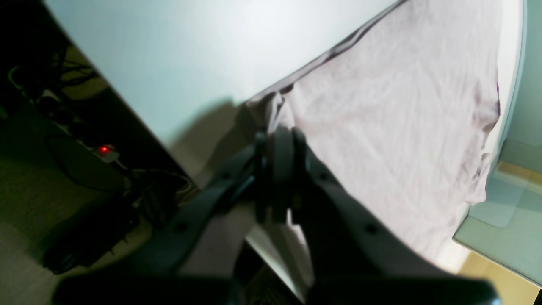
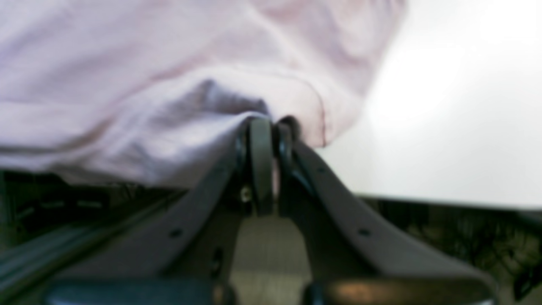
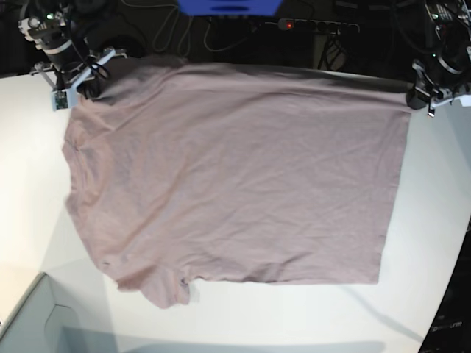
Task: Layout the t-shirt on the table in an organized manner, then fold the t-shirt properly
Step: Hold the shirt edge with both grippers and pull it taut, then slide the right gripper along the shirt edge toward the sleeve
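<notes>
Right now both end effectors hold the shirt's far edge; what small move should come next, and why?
Probably release: the t-shirt already lies spread over the table, while the left end effector and right end effector pinch its far corners.

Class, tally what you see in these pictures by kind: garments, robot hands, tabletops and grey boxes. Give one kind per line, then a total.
Garments: 1, the t-shirt
Robot hands: 2, the left hand and the right hand, each shut on a far corner of the t-shirt
Tabletops: 1, the white table
Grey boxes: 1, the grey box corner
Total: 5
</notes>
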